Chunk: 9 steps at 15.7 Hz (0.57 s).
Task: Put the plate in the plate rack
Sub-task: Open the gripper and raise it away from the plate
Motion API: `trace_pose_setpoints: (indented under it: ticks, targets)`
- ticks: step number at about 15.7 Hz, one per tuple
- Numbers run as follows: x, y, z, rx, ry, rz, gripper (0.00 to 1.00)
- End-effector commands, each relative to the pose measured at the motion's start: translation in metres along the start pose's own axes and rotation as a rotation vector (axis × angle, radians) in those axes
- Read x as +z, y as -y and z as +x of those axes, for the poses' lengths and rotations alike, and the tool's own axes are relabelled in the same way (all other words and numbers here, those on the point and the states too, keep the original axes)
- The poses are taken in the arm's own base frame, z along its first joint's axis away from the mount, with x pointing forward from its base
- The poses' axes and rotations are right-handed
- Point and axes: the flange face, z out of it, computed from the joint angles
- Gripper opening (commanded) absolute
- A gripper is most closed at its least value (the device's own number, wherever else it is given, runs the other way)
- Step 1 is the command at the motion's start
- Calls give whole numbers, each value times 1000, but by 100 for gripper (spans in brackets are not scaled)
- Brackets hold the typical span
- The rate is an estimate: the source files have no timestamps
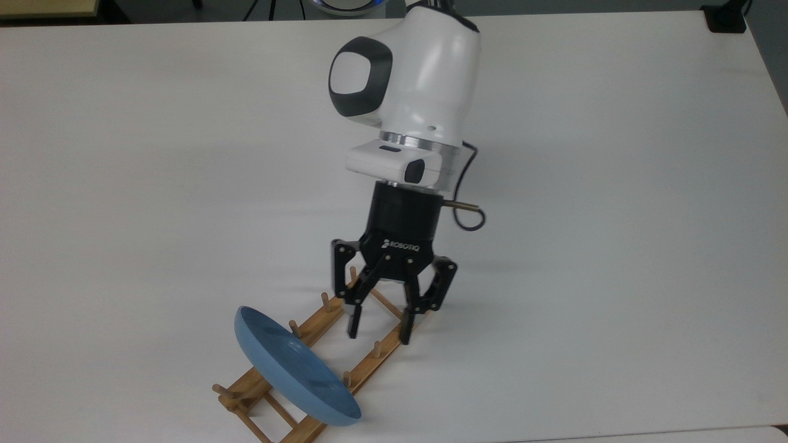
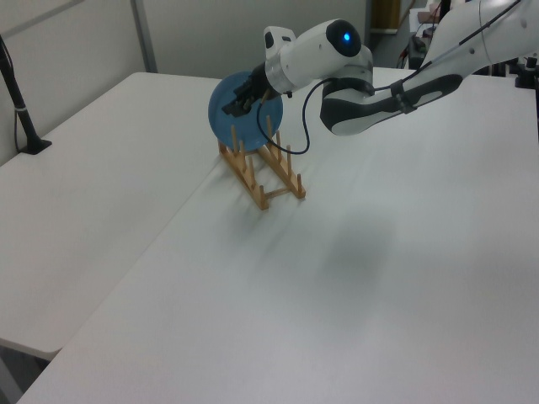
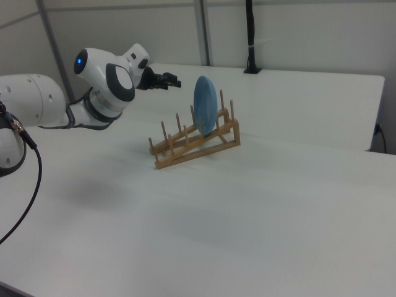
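The light-blue plate (image 1: 289,369) stands on edge between the pegs of the wooden plate rack (image 1: 369,368), near the rack's end at the top view's lower left, and leans slightly. My gripper (image 1: 378,334) hangs open over the rack's middle, to the top view's right of the plate, touching nothing. In the left view the gripper (image 2: 238,97) sits in front of the plate (image 2: 229,118), above the rack (image 2: 253,187). The right view shows a gap between the gripper (image 3: 170,81) and the upright plate (image 3: 205,105) in the rack (image 3: 198,151).
The rack lies on a wide white table (image 1: 585,215). A black post with a foot (image 2: 32,143) stands at the left view's far left edge. Another black post (image 3: 250,37) rises at the back in the right view. A dark block (image 1: 726,17) sits at the top view's upper right corner.
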Motion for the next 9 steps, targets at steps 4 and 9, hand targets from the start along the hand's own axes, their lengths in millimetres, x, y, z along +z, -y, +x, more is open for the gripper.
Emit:
trace_pose_setpoints:
  ticks: [4,9]
  targets:
    - [-56,-41,-21,388,420,-2,100]
    - [-120,-75,-47,304,869,150,100]
